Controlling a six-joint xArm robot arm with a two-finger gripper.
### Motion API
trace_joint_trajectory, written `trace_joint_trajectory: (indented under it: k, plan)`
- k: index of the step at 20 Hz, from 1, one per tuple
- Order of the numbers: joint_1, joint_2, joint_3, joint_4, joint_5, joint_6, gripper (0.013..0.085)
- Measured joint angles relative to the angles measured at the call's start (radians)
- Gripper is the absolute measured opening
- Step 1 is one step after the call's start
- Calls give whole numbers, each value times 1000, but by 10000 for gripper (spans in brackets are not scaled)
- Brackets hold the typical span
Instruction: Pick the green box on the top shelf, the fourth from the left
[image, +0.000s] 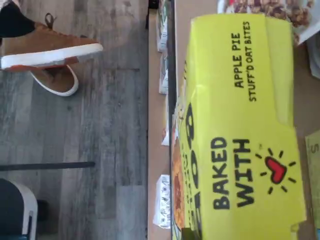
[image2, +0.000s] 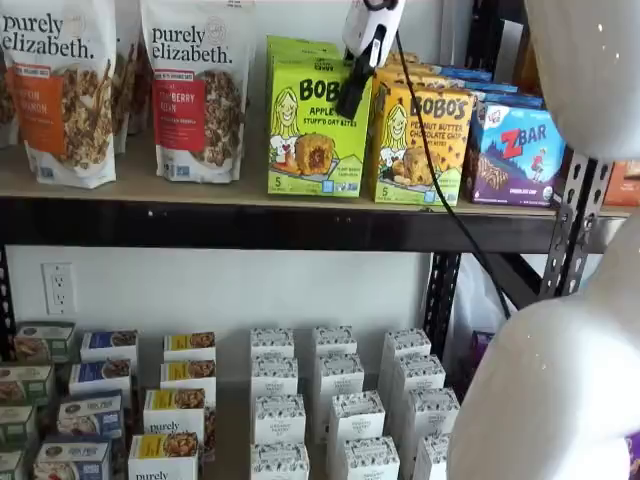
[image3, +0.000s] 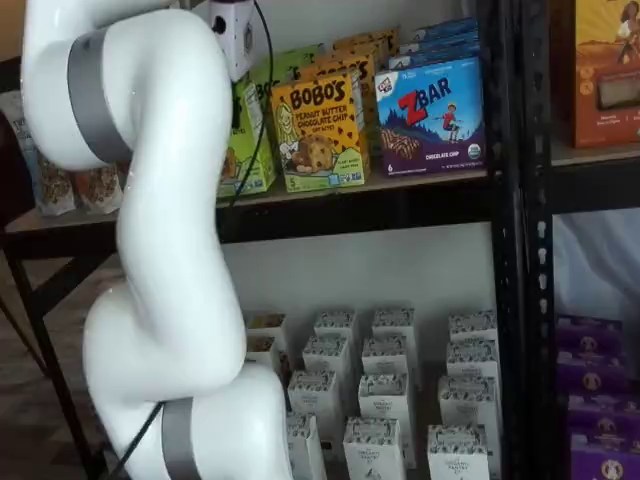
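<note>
The green box (image2: 310, 130), a lime-green Bobo's Apple Pie carton, stands upright on the top shelf (image2: 200, 225) with more like it behind. In the wrist view its top and side (image: 240, 125) fill much of the picture, reading "APPLE PIE" and "BAKED WITH". In a shelf view only its edge (image3: 245, 140) shows beside my arm. My gripper (image2: 352, 100) hangs from above at the box's upper right corner. Only one black finger shows, side-on against the box front, so I cannot tell whether it is open or shut.
An orange-yellow Bobo's peanut butter box (image2: 420, 140) stands right of the green one, then a blue ZBar box (image2: 520, 150). Granola bags (image2: 195, 90) stand to the left. Small white boxes (image2: 340, 400) fill the lower shelf. A person's brown shoes (image: 50, 50) rest on the floor.
</note>
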Motion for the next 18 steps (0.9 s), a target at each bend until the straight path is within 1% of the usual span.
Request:
trace_joint_trajectory:
  k: [3,9,13,18]
  plan:
    - [-4,-12,-11,4,33,3,170]
    - [-27,-66,-14,25,95,0,170]
    - [-36,-118,7,14,128,-2,170]
    - [-59,-183,47,7,161,-20,170]
